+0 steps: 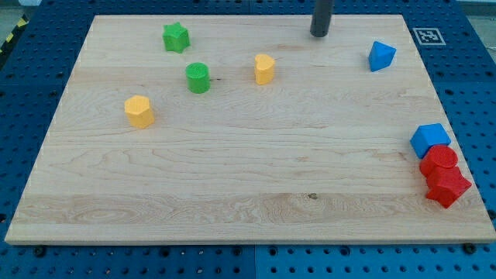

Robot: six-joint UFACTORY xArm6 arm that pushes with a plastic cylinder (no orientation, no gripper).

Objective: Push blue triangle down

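Tip: the dark rod's lower end, the arm's tip (319, 35), sits near the view's top edge of the board, right of centre. There are no jaws to open or close; it is a plain rod touching no block.
Blue triangle: the blue triangle (380, 56) lies to the view's right of the tip and slightly lower, near the top right corner, apart from the tip.
Room below the triangle: bare wood runs down from it until the cluster at the right edge.
Right edge cluster: a blue cube-like block (429, 139), a red cylinder (440, 160) and a red star (447, 186) are packed touching one another, hard against the board's right edge, the star lowest.
Left half: a green star (176, 36) near the top, a green cylinder (198, 77) below it, a yellow block (264, 68) to the cylinder's right, its shape unclear, and a yellow hexagon-like block (139, 111) further down and left; all 4 stand apart.
Open room: the board's lower half left of the cluster and centre hold no blocks.
Materials: the wooden board (232, 186) is pale, with lengthwise grain and a small dark knot; the blocks are solid-coloured and matte.
Surround: a blue perforated table (23, 93) frames the board; a black-and-white marker tag (427, 36) sits by the top right corner.
Counts: 2 blue, 2 red, 2 green, 2 yellow; 8 blocks, 1 rod.
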